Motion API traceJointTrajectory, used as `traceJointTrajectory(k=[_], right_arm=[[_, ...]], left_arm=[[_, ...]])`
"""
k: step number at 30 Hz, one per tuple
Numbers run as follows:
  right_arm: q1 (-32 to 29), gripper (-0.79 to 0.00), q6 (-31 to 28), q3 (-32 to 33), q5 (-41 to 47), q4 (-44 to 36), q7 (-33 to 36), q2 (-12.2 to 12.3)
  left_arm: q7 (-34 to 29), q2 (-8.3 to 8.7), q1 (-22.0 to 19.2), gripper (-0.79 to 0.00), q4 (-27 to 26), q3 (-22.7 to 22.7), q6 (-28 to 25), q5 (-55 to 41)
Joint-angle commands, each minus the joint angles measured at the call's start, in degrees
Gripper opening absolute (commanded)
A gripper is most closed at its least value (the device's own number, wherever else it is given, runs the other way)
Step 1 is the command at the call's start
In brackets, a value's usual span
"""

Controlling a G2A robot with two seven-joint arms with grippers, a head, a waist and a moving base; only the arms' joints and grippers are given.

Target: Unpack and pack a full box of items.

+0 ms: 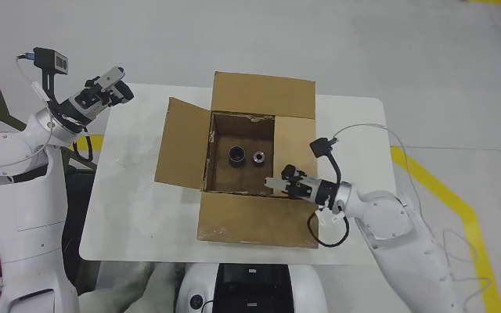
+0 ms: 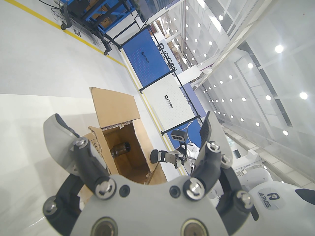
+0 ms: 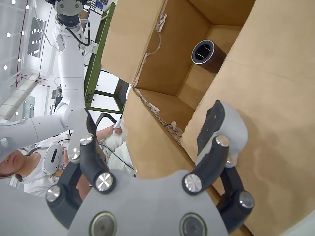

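An open cardboard box stands in the middle of the white table with three flaps spread outward and the right one folded in over the opening. A dark cylinder and a smaller light grey metal ring lie on its floor, one beside the other. My right gripper hovers open over the box's front right corner. In its wrist view, the right gripper straddles the flap edge, and one cylinder lies deeper inside. My left gripper is held open above the table's far left corner, well away from the box. Its wrist view looks toward the box and a cylinder.
Bare table surface lies to the left of the box and along the right side. The box flaps stick out on all sides but the right. A yellow floor line runs past the table on the right.
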Motion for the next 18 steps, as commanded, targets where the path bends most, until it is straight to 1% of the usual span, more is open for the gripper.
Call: traceJointTrajectory(k=[1, 7, 18], right_arm=[[0.2, 0.000, 0.1, -0.2, 0.0, 0.3, -0.3, 0.0], [0.5, 0.000, -0.4, 1.3, 1.8, 0.3, -1.0, 0.2], [-4.4, 0.000, -2.4, 11.6, 6.1, -3.5, -2.1, 1.6]], left_arm=[[0.0, 0.00, 0.0, 0.000, 0.0, 0.0, 0.0, 0.0], [0.0, 0.00, 0.0, 0.000, 0.0, 0.0, 0.0, 0.0], [0.0, 0.00, 0.0, 0.000, 0.0, 0.0, 0.0, 0.0]])
